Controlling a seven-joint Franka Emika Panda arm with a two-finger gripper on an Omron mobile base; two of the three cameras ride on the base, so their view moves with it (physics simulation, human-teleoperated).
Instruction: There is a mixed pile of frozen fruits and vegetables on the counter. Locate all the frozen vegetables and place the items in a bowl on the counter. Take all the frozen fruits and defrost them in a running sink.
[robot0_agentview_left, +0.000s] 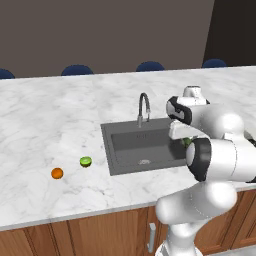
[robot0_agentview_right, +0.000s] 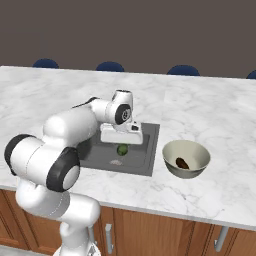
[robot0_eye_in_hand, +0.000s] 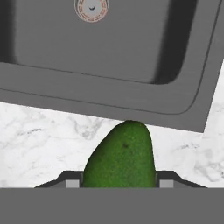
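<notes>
The gripper (robot0_agentview_right: 122, 146) has its jaws pinching the dark green oval piece (robot0_eye_in_hand: 121, 156), hanging above the sink's (robot0_agentview_right: 145, 157) near edge. The bowl (robot0_agentview_right: 199, 155) sits on the counter (robot0_agentview_right: 210, 115) right of the sink, brown piece (robot0_agentview_right: 182, 163) inside. The orange ball (robot0_agentview_left: 57, 173) and lime-green piece (robot0_agentview_left: 85, 161) lie left of the sink.

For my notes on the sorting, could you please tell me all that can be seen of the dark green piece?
The dark green piece is an oval with a rough, speckled skin, narrowing to a rounded tip that points away from the hand. It is clamped between the fingers of the tool, clear of any surface, above the near edge of the sink in the counter.
</notes>
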